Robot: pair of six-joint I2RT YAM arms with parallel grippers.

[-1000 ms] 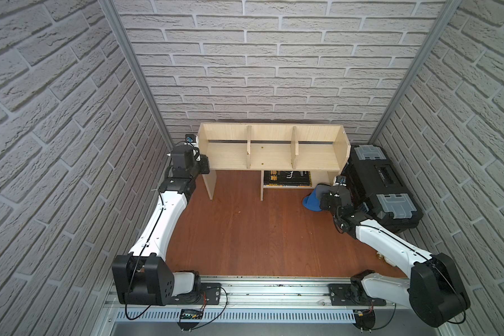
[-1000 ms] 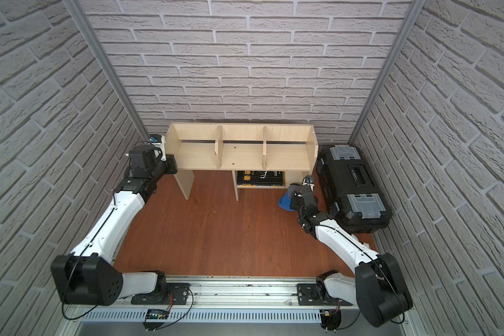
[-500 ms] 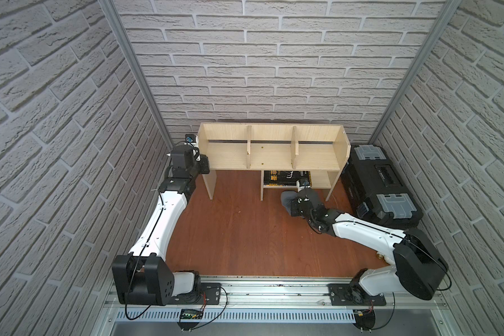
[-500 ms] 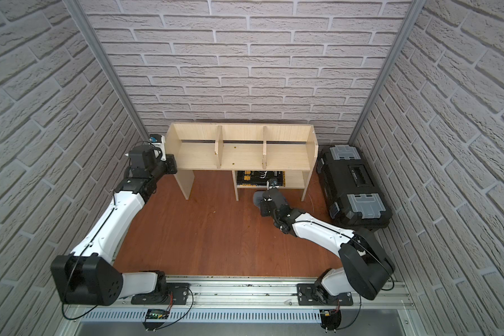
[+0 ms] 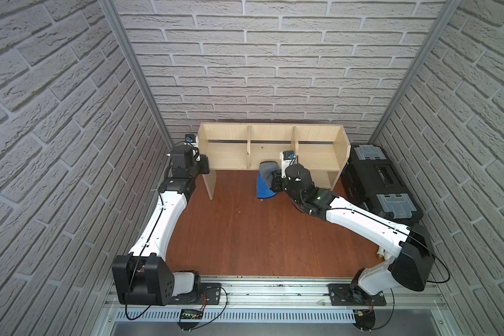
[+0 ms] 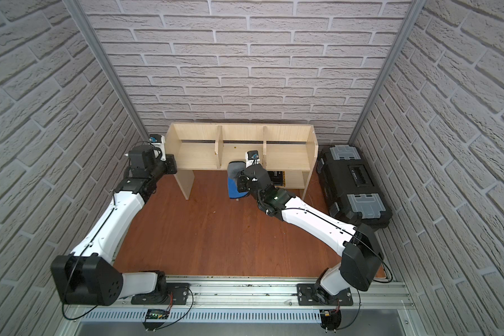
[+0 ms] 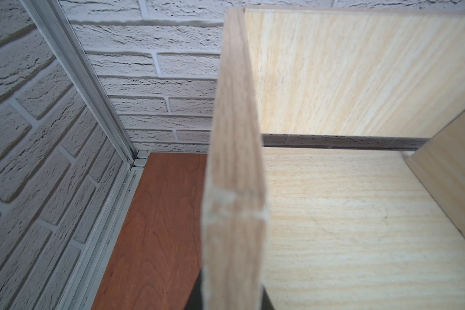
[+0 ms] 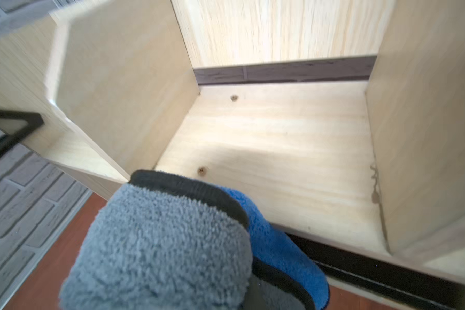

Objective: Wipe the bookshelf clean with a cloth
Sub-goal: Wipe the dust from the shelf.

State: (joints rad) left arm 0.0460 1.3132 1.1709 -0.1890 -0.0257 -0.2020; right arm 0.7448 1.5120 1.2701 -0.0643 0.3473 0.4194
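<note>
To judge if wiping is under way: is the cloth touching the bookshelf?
Cannot tell. In the right wrist view the cloth overlaps the front edge of the bookshelf, but blur hides any gap; both top views show only overlap.

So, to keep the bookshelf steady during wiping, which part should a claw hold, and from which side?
Hold the bookshelf by the front edge of its end panel on the robot's left, coming from the front. That board is thin and upright, so a claw can straddle it. The left claw sits there.
</note>
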